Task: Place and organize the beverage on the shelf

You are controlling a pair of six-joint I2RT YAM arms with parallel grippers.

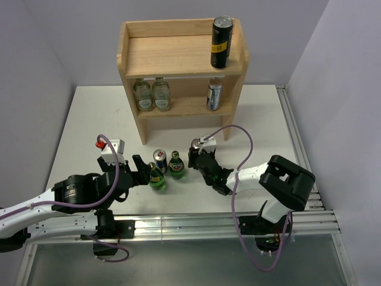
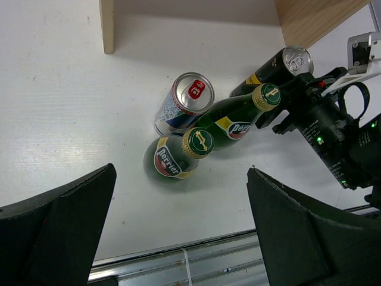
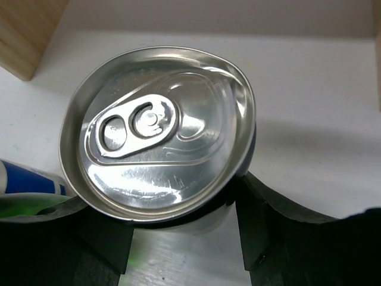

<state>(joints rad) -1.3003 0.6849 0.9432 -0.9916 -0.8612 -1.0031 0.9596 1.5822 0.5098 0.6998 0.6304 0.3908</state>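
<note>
top board (image 1: 166, 56): left free | black can (image 1: 221, 42): blocks right | lower tier (image 1: 187, 107): middle gap

A white surface (image 1: 89, 119) is enclosed by plain, pale lavender walls (image 1: 36, 47) at the back and on both sides. Grooved metal rails (image 1: 190, 225) run along its near and right edges. The light is soft and even.

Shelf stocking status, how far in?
Done: one black can on the top board of the shelf, one slim blue can on its lower tier. In hand: right gripper brackets the second black can on the table; firm grip unclear. Left: both green bottles and the other slim can, standing before the open left gripper.
</note>
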